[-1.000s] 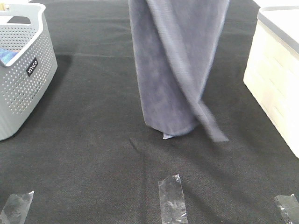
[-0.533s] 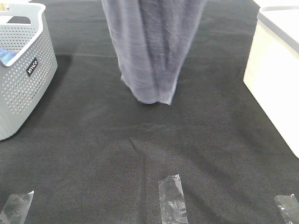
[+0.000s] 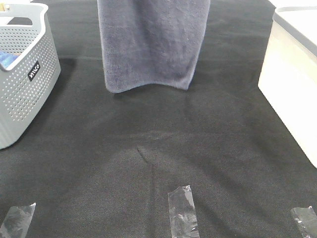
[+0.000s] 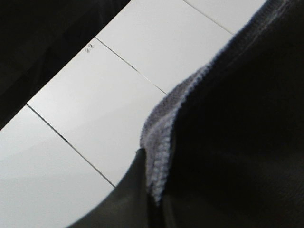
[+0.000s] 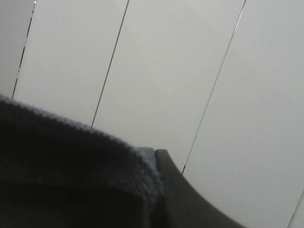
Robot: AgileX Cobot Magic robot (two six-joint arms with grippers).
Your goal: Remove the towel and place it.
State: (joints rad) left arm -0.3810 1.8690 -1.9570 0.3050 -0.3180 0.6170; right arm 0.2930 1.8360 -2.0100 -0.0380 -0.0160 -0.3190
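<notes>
Evidently both grippers are clamped on the top hem of the towel: beside the left gripper (image 4: 147, 190) one dark finger shows with the stitched edge pressed tight against it, and the right gripper (image 5: 159, 190) shows the same, a dark finger hard against the hem, with only white panels behind in both wrist views. Neither gripper appears in the high view, so the hold is read from the wrist views alone. From those two corners the towel (image 3: 151, 44) hangs as a broad, flat sheet over the far middle of the bench (image 3: 148, 163), its lower hem seemingly clear of the surface and slightly wavy. It is well clear of the perforated basket (image 3: 25, 74) at the left, where a small blue item (image 3: 9, 58) lies inside, and of the white box (image 3: 292, 84) at the right. The removal looks done, and the step in hand seems to be spreading and carrying before the set-down. The next move probably calls for lowering the hem to the cloth and drawing the sheet towards the near side, perhaps towards the tape strips (image 3: 182, 210), keeping both corners level so that it lies flat. A second ago the towel hung as a narrow, twisted column reaching much nearer, with a loose tail; now it is opened wide and its hem sits farther away.
</notes>
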